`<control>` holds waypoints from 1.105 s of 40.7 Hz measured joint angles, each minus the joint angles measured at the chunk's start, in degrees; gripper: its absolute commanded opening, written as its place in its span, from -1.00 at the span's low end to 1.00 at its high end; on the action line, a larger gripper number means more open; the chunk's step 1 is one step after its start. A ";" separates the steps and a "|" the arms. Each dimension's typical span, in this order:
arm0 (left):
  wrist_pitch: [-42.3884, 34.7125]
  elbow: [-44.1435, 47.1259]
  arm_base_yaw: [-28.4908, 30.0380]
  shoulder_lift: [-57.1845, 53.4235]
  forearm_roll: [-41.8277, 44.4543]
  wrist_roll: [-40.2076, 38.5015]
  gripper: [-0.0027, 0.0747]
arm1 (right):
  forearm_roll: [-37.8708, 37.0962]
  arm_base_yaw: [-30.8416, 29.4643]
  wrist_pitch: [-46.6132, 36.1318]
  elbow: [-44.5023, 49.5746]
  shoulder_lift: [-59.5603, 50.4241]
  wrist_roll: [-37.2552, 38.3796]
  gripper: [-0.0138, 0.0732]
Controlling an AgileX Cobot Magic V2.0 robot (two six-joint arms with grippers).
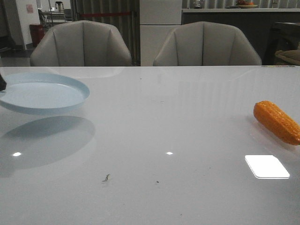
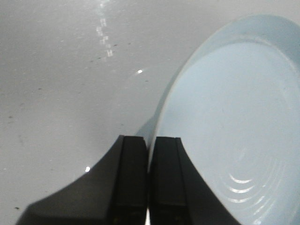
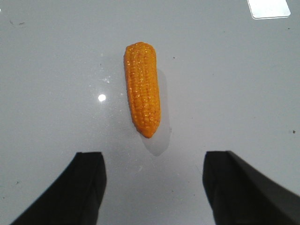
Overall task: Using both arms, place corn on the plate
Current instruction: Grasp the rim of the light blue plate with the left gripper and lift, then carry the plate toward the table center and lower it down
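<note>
The pale blue plate (image 1: 44,93) hovers tilted above the table at the left and casts a shadow beneath it. My left gripper (image 2: 149,145) is shut on the rim of the plate (image 2: 234,108); only a dark sliver of that gripper (image 1: 2,83) shows at the front view's left edge. The orange corn (image 1: 277,122) lies on the table at the far right. My right gripper (image 3: 152,161) hangs open above the table, its fingers wide apart, with the tapered end of the corn (image 3: 143,89) just beyond them and untouched.
Two grey chairs (image 1: 80,44) (image 1: 206,45) stand behind the table's far edge. A bright square light reflection (image 1: 266,166) lies near the corn. A small speck of debris (image 1: 106,177) sits on the glossy white table (image 1: 178,117).
</note>
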 measured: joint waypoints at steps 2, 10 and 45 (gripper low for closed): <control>0.85 -1.16 -0.86 0.00 -0.25 0.00 -0.69 | 0.00 0.00 0.00 0.00 0.00 0.00 0.58; 2.10 -3.28 -6.16 0.00 -1.14 0.00 -0.69 | 0.00 0.00 0.00 0.00 0.00 0.00 0.58; -1.93 -3.53 -25.51 6.63 -4.07 0.00 -0.52 | 0.00 0.00 0.40 0.00 0.00 0.00 0.58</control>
